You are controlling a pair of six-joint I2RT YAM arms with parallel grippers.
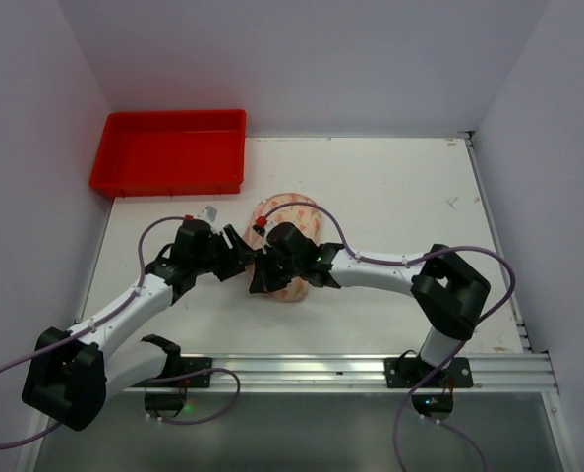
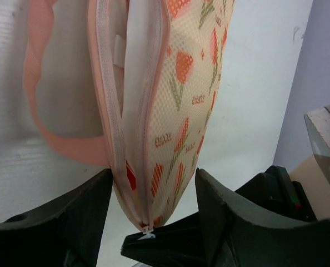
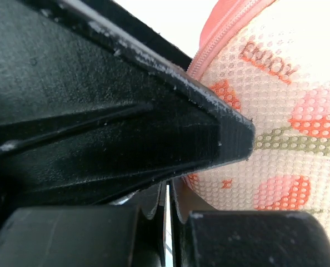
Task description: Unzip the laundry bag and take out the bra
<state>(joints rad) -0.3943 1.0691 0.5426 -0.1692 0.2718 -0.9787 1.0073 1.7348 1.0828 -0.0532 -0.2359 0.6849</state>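
Left wrist view puts the left arm's fingers (image 2: pixel 70 222) apart on either side of the near, rounded end of one padded cream mesh laundry bag (image 2: pixel 181 111) printed with pink-orange flowers. The bag's end fills the space between them, and I cannot tell whether they press it or only flank it. Just below that end, the right arm's fingers (image 3: pixel 237 239) are closed to a thin slit. In the left wrist view their black tip meets the small white zipper pull (image 2: pixel 147 233), so I judge they are pinching it.

From the pull, the single pink zipper (image 2: pixel 116 122) runs straight away from both sets of fingers along the bag's long axis. Its two sides are parted for the whole stretch in view. Pale material (image 2: pixel 137 83) shows in the gap, but I cannot say it is the bra, which is otherwise hidden inside. One thin pink loop strap (image 2: pixel 70 147) lies on the worktop beside the zipper.

From above, the bag (image 1: pixel 294 208) lies mid-worktop (image 1: pixel 390 197) with its long axis pointing away from the arm bases. Both arms meet at its near end, the right one over it and the left one reaching in from the left. The opening lies ahead of the left fingers, so that arm looks better placed to reach in. One red plastic tray (image 1: pixel 169 147) sits well apart at the far left.
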